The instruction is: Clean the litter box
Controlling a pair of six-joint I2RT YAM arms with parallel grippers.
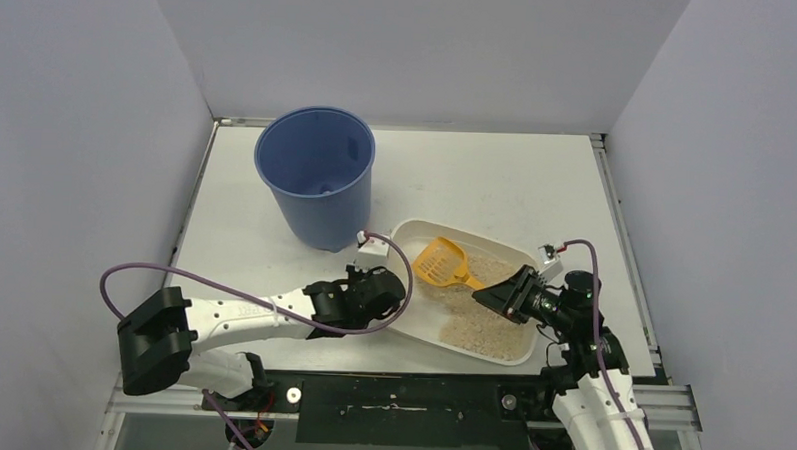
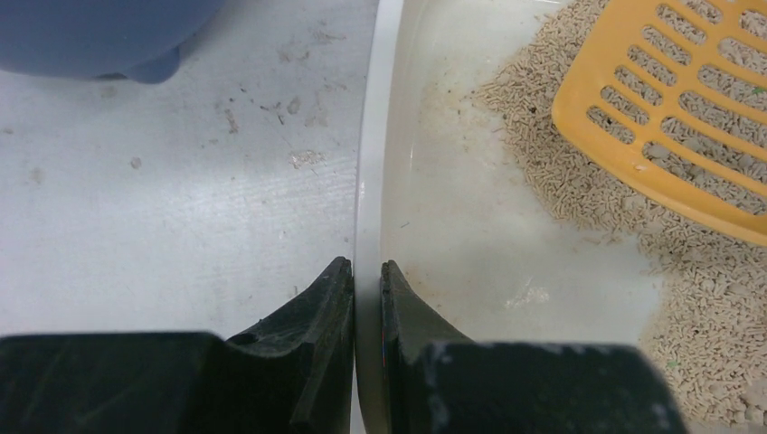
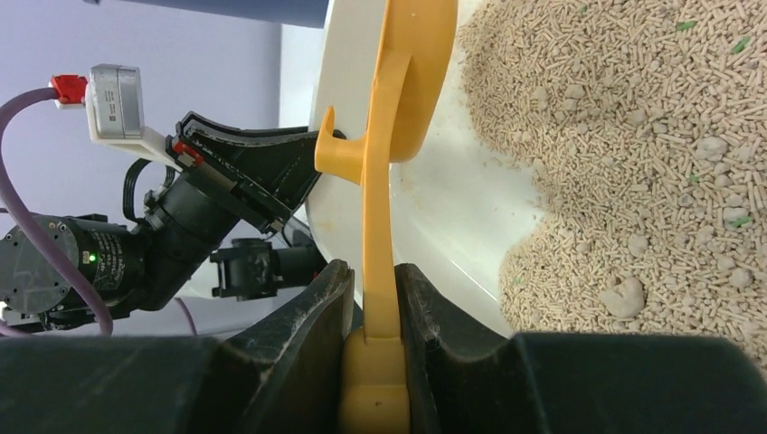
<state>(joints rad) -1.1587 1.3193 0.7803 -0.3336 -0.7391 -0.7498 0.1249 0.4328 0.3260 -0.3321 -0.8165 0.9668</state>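
1. The litter box [image 1: 419, 311] sits near the front of the tabletop [image 1: 496, 178]. The blue bucket [image 1: 316, 177] stands near it, behind and to its left.
2. The left end effector [image 2: 366, 271] is pinched almost closed on the box's left rim. A firm hold there should stop the tray sliding.
3. The right end effector [image 3: 373, 280] is clamped on the handle of the yellow scoop [image 3: 411, 81]. The blade is best driven low under the clumps [image 3: 624, 296], then lifted level.
4. The clumps are pale and hard to pick out among the granules [image 3: 633, 108]. I cannot tell whether the scoop holds anything.
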